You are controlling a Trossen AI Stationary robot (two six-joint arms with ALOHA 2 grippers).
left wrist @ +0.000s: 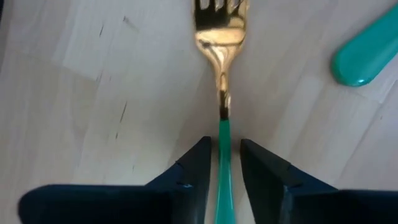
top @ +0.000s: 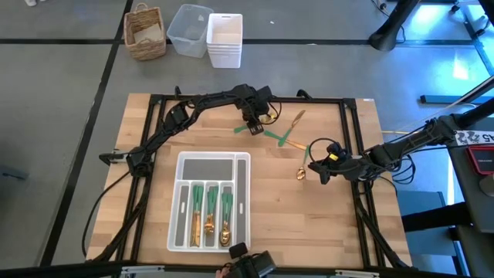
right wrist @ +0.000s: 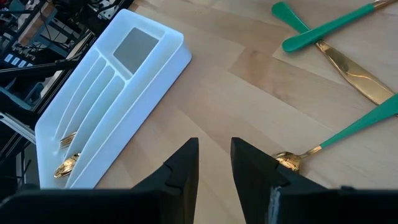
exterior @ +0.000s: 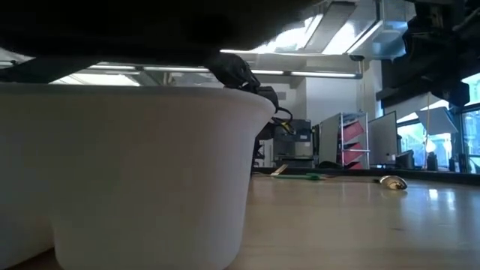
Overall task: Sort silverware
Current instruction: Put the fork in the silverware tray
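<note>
The left gripper (left wrist: pixel 222 163) is low over the counter (top: pixel 270 201) near its far edge, about the middle. Its fingers (left wrist: pixel 193 165) stand close on both sides of the green handle of a fork (left wrist: pixel 221 56); a thin gap shows on each side, so I cannot tell if they grip it already. The fork lies flat on the wood, its gold head pointing away from the fingers.

The right gripper (right wrist: pixel 214 163) hovers near the right edge of the counter. Its fingers are a little apart and hold nothing. Just beside them lies a spoon (right wrist: pixel 348 134), with its gold bowl near the right finger.

Between the two grippers, near the far edge, a knife (right wrist: pixel 345 65) lies crossed with another green-handled piece (right wrist: pixel 329 25).

The white tray (top: pixel 243 193) sits near the front edge of the counter. Three of its narrow compartments hold sorted silverware (top: pixel 210 210), green handles toward the far edge.
</note>
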